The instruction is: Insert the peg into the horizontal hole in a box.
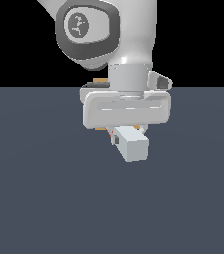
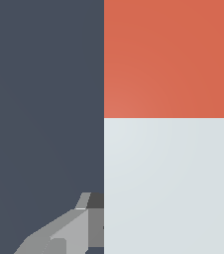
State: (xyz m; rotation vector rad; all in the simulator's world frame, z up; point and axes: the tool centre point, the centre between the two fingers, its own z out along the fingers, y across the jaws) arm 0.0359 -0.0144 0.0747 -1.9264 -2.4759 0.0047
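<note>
Wrist view shows the peg's (image 2: 169, 124) red end (hidden in exterior view).

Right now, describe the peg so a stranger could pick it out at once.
Find the big white robot arm in the exterior view and follow it down to its gripper. The peg is the square-section bar held just beneath it, white end towards the camera. The wrist view shows its other section is red-orange, unlike anything else here.

I can read no writing, number or brand anywhere here. The only mark is a pale, broken emblem on the dark round cap (image 1: 82, 26) of my arm, well above the peg (image 1: 133, 144), and it spells nothing legible.
</note>
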